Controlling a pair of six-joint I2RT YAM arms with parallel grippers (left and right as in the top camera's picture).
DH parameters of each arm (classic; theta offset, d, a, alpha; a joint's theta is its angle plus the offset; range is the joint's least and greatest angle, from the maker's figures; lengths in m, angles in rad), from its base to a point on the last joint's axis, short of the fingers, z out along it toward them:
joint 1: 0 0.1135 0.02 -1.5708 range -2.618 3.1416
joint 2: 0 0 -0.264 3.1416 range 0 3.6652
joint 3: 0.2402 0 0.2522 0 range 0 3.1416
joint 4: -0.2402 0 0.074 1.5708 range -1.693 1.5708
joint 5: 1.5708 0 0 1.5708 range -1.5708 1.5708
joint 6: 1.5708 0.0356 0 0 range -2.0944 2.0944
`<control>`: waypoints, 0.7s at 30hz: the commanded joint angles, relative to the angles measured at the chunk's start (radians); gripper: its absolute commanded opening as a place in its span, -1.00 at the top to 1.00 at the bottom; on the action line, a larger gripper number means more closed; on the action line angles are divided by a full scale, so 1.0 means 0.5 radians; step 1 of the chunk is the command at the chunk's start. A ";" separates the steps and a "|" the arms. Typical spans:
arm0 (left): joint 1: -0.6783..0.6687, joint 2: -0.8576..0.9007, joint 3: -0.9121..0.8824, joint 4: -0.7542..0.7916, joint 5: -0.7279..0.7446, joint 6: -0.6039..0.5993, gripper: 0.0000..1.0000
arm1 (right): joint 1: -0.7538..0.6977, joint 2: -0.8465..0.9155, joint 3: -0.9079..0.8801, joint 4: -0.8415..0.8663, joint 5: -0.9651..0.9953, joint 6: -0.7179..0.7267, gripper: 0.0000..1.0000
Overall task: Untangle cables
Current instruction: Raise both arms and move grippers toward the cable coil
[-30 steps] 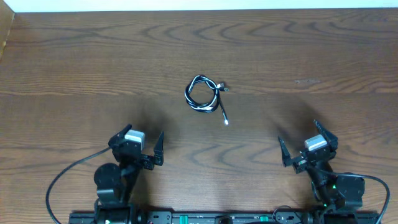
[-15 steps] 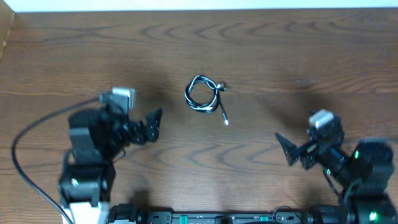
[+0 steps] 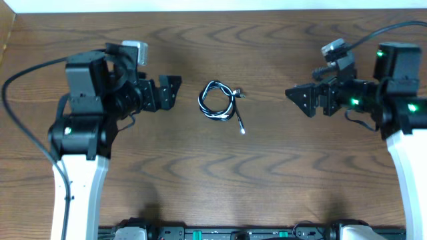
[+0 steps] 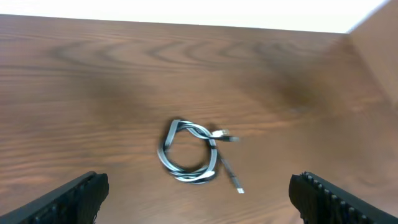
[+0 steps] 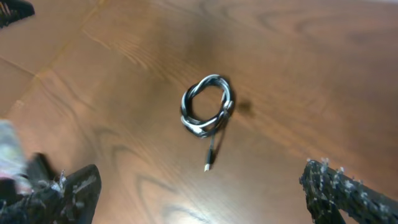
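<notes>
Overhead view: small coiled bundle of black and white cables (image 3: 217,103) lies on brown wooden table (image 3: 267,173), between left gripper (image 3: 171,91) and right gripper (image 3: 300,100), nearer the left, touching neither.
Left fingers: spread apart, empty.
Right fingers: spread apart, empty.

The cables (image 3: 217,102), black and white, are coiled in one small loop on the surface (image 3: 267,173); two plug ends, apparently, trail out.

Beneath me I note a dark brown wood-grain table (image 3: 220,187), evenly lit with soft shadows, a pale white strip (image 3: 213,5) running along its far edge and a lighter wooden panel (image 3: 5,33) at its far-left corner.
</notes>
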 commanded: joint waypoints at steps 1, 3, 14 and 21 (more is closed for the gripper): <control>-0.005 0.240 0.005 0.015 0.281 -0.033 -0.96 | 0.011 0.110 0.024 0.017 -0.159 0.211 -0.99; -0.005 0.356 0.005 0.019 0.273 -0.027 -0.96 | 0.011 0.151 0.024 0.008 -0.159 0.211 -0.99; -0.344 1.075 0.005 0.487 -0.611 -0.087 -0.61 | 0.122 0.233 0.021 -0.046 -0.018 0.211 -0.83; -0.563 1.388 0.005 0.769 -0.914 -0.086 -0.61 | 0.233 0.233 0.021 -0.044 0.093 0.211 -0.91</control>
